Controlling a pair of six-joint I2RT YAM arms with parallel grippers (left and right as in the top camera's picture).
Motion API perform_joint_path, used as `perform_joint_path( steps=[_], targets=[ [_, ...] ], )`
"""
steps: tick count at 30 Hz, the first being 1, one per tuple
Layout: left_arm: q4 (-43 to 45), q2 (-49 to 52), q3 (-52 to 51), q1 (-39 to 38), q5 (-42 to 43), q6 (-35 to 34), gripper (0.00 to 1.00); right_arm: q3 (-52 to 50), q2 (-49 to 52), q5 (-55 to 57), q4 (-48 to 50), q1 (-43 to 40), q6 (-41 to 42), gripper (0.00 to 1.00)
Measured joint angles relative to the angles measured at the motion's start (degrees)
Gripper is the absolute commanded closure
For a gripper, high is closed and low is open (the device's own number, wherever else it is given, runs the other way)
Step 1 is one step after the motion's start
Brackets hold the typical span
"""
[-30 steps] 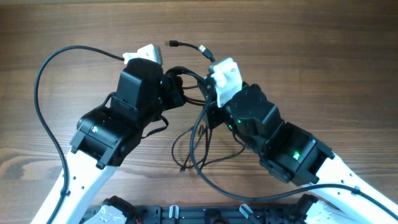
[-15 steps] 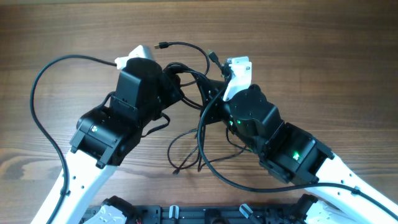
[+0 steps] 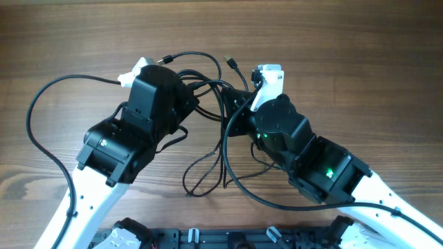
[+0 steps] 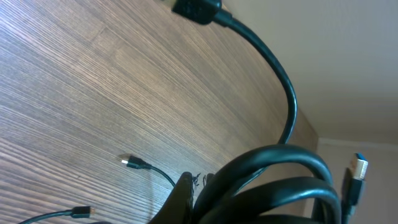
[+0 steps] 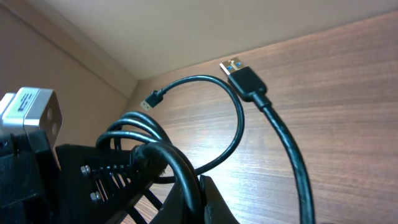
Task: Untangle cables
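Evidently, glossy looped cables [image 5: 247,79] are pinched by the right gripper [image 5: 196,200] above a grained wooden table [image 3: 346,41] (the left gripper [image 4: 186,200] cannot be judged).

My brown wood-grain worktop [image 3: 360,55] is bare plank. Loose loops of thin black cables [image 3: 223,166] lie on its middle.

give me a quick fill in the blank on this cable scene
1. The cables are all ____ in colour.
2. In the right wrist view, the USB plug has a ____ insert inside its metal end.
3. The table has a ____ surface.
Missing words: black, blue, wooden.
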Motion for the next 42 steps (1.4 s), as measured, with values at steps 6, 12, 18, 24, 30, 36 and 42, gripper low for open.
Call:
perform_joint_path(
  steps=[6, 12, 18, 24, 30, 36, 42],
  targets=[
    [-0.1, 0.0, 0.0, 0.2, -0.9, -0.6, 0.96, 0.0, 0.0, 0.5, -0.3, 0.0, 7.8, 0.96],
    [-0.4, 0.0, 0.0, 0.3, -2.3, -1.2, 0.96, 0.0, 0.0, 2.2, -2.2, -0.1, 15.3, 0.84],
    [-0.5, 0.0, 0.0, 3.2, -8.1, -2.7, 0.96, 0.0, -0.1, 7.1, -3.5, -1.6, 19.7, 0.74],
    [-0.3, 0.0, 0.0, 3.2, -9.0, -2.0, 0.96, 0.0, -0.1, 8.0, -4.3, -1.6, 20.8, 0.45],
    [3.8, 0.0, 0.0, 3.2, -6.2, 12.1, 0.96, 0.0, -0.1, 8.0, -8.0, -1.6, 20.0, 0.21],
    [5.2, 0.0, 0.0, 3.2, 6.1, 33.3, 0.96, 0.0, -0.1, 3.3, -6.8, -1.6, 3.8, 0.03],
    [5.6, 0.0, 0.0, 3.2, 16.1, 39.0, 0.96, 0.0, -0.1, 2.3, -6.3, -1.6, -6.1, 0.02]
  ],
)
